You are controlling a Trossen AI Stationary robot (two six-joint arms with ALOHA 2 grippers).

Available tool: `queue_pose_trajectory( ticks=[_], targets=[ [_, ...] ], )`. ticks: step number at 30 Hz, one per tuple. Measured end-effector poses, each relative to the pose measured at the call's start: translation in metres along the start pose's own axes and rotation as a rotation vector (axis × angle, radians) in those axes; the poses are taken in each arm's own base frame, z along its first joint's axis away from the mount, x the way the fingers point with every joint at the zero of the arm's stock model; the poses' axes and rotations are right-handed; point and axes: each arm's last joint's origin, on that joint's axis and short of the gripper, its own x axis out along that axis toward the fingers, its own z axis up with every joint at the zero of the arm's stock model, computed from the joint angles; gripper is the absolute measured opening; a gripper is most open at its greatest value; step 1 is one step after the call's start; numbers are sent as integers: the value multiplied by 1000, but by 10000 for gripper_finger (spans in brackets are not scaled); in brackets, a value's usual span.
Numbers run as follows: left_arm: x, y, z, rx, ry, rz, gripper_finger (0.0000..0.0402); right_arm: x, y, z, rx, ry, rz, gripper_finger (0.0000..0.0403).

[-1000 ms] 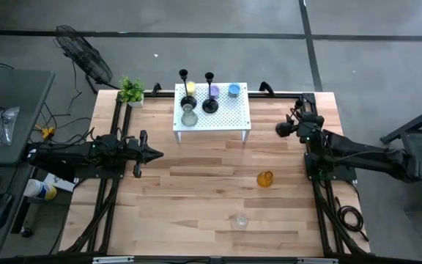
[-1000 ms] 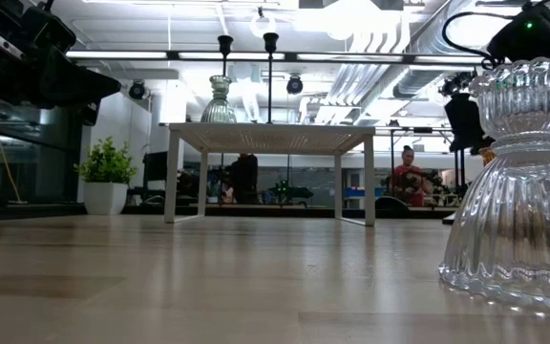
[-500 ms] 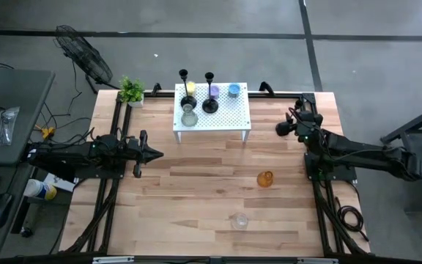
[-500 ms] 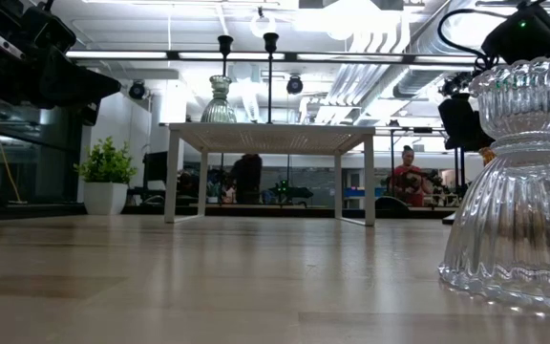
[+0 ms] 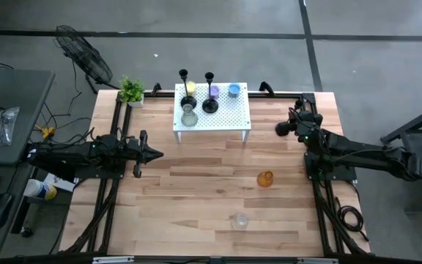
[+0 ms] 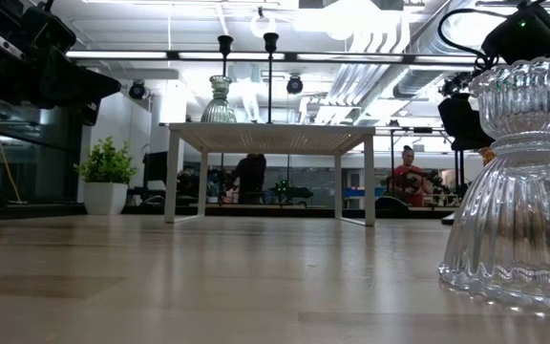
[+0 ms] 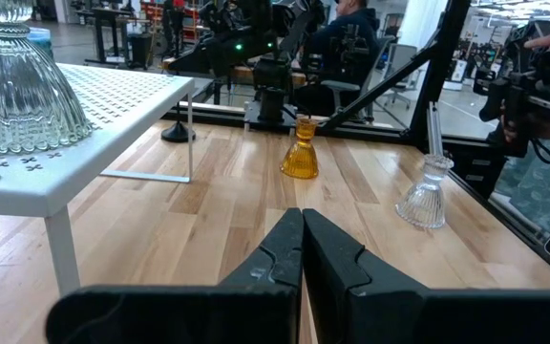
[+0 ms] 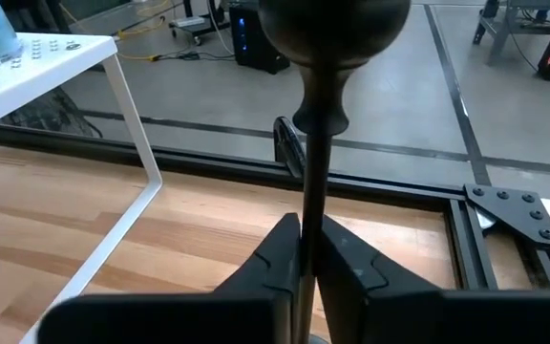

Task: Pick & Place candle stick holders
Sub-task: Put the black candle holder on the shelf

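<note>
A white perforated stand (image 5: 229, 117) at the table's far middle carries two slim black candlesticks (image 5: 184, 75) (image 5: 209, 76) and yellow (image 5: 190, 88), purple (image 5: 214, 91), blue (image 5: 234, 90) and clear (image 5: 188, 117) glass cups. An amber cup (image 5: 265, 179) and a clear ribbed glass holder (image 5: 239, 220) stand on the wood. My right gripper (image 8: 306, 250), right of the stand, is shut on a third black candlestick (image 8: 325, 86). At the table's left edge my left gripper (image 7: 302, 250) is shut on nothing. My right gripper pinches the black candlestick's thin stem (image 8: 310, 205) between its two fingers, below the round cup at its top. The fingers come level from the table's right and lie across the stem. The candlestick stands upright; the fingers hide its base.
A small green potted plant (image 5: 131, 91) stands at the far left corner. Black frame rails (image 5: 328, 198) run along both table sides. A fan (image 5: 83, 51) and a desk stand off the left. People show in the room behind. The wood in the middle (image 5: 196, 183) is bare.
</note>
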Motion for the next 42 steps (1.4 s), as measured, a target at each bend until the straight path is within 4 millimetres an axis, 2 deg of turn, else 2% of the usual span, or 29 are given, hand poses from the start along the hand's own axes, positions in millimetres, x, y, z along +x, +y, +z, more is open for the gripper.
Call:
queue_pose_trajectory(
  ticks=[8, 12, 19, 31, 37, 42],
  targets=[
    [0, 0, 0, 0, 0, 0, 0, 0, 1, 0, -4, 8, 21, 15],
    [0, 0, 0, 0, 0, 0, 0, -3, 4, 9, -22, 21, 63, 9],
    [0, 0, 0, 0, 0, 0, 0, -17, 13, 56, -141, 30, 137, 7],
    [0, 0, 0, 0, 0, 0, 0, -26, 48, 144, -298, -2, 440, 5],
    [0, 0, 0, 0, 0, 0, 0, -23, 64, 175, -341, -19, 575, 5],
    [0, 0, 0, 0, 0, 0, 0, -14, 80, 193, -395, -18, 700, 5]
  ],
)
